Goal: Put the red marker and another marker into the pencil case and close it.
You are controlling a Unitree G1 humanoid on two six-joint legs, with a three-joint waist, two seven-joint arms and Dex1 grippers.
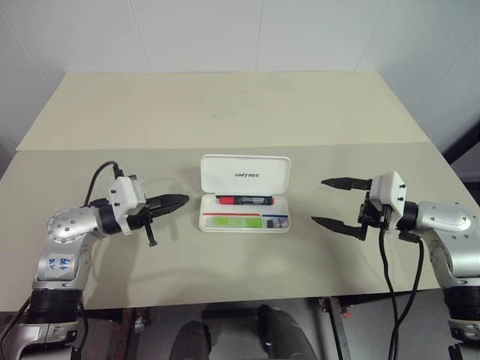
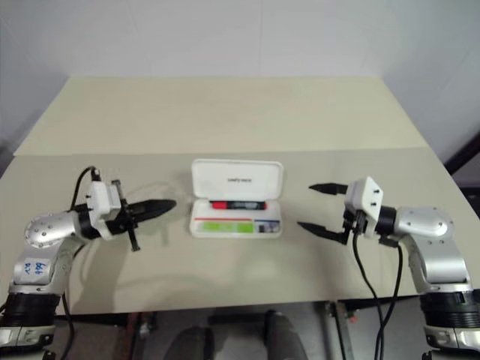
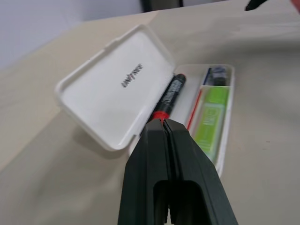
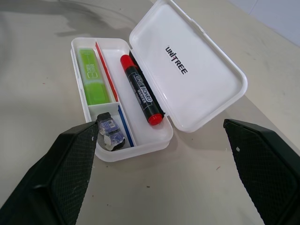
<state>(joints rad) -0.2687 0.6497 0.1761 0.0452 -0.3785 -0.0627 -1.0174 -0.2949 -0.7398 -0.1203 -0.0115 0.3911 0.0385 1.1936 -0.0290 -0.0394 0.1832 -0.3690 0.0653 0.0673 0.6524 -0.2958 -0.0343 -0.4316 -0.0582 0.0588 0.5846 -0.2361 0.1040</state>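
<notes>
Beige desk (image 1: 225, 112) is carrying everything, with white wall behind. Nearest, at 9 o'clock of the case (image 1: 245, 177), the left gripper (image 1: 177, 201) is sitting pinched shut and empty; at 3 o'clock the right gripper (image 1: 339, 202) is spread wide, holding nothing. Between them the case is lying open, lid up at 12 o'clock, red marker (image 4: 140, 95) and highlighter (image 4: 93, 76) already inside beside a small grey lump (image 4: 112, 136). Nothing is blocking the lid. Pushing it one-sided could slide the light case away.

Bare table (image 1: 225, 112) all round open pencil case (image 1: 245, 223); raised lid blocks rear approach
</notes>
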